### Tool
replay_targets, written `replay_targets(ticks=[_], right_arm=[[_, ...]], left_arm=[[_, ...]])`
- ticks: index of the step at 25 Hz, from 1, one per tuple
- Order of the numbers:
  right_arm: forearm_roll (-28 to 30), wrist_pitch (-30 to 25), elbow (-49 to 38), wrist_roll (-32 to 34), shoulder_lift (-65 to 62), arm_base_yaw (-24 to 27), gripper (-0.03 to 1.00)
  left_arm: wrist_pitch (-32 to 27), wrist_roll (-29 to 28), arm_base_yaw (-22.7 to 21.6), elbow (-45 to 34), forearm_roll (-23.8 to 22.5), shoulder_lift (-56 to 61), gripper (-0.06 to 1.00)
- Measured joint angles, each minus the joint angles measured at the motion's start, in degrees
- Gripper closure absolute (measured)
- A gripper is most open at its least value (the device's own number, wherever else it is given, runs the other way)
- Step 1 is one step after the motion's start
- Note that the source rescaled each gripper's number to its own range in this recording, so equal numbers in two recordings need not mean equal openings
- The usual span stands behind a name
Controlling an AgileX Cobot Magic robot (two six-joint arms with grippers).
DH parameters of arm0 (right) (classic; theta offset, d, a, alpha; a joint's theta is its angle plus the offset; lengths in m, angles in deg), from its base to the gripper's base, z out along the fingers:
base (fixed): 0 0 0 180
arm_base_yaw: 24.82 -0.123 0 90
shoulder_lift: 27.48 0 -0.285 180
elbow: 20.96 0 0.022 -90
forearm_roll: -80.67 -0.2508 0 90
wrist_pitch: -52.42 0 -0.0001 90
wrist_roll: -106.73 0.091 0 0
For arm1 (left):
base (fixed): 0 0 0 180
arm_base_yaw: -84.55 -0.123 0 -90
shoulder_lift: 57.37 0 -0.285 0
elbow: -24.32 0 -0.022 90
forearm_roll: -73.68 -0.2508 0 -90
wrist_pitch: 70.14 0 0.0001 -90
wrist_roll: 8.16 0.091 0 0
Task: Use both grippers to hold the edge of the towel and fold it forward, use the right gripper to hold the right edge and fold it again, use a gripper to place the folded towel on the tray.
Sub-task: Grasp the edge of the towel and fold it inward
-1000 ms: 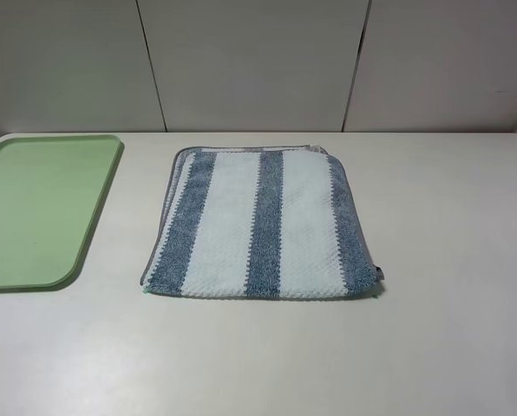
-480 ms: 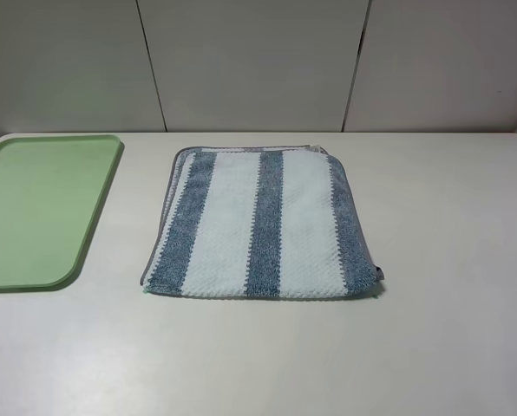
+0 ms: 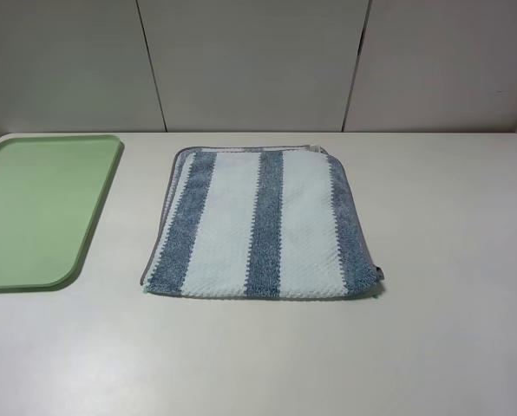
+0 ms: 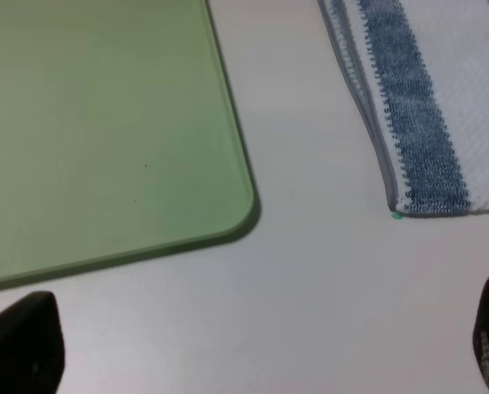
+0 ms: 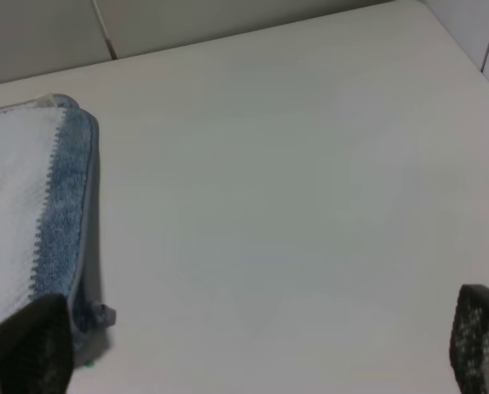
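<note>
Two open grippers wait just short of the striped waffle towel [image 3: 260, 224]. The left gripper [image 4: 257, 349] hangs over bare table [image 3: 449, 225] between the pale green tray [image 3: 33, 212] and the towel's near left corner. Its jaws are spread wide and empty, with only the dark fingertips showing. The right gripper [image 5: 253, 349] is just as wide and just as empty, beside the near right corner. Neither shows in the high view.

The towel lies flat mid-table, apart from the tray on its left. Its near edge [image 3: 258, 295] looks rounded, and layers seem stacked along the left side, so it may already be doubled, though that is hard to settle from here.

For the two-handed fold, each gripper should probably drop onto its own near corner and cross the edge squarely. It should pinch every layer just inside the grey binding, since catching only the top sheet would peel the stack apart. The two should then lift level and together, keeping the cloth lightly taut between them. Carrying it to the far edge [image 3: 250, 151] so the stripes line up would finish the fold cleanly.
</note>
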Motion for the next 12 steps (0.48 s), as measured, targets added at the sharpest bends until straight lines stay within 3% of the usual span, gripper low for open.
replay_targets(ticks=[12], right_arm=[[0.0, 0.0, 0.0, 0.0, 0.0, 0.0, -0.03]], left_arm=[[0.2, 0.0, 0.0, 0.0, 0.0, 0.0, -0.05]])
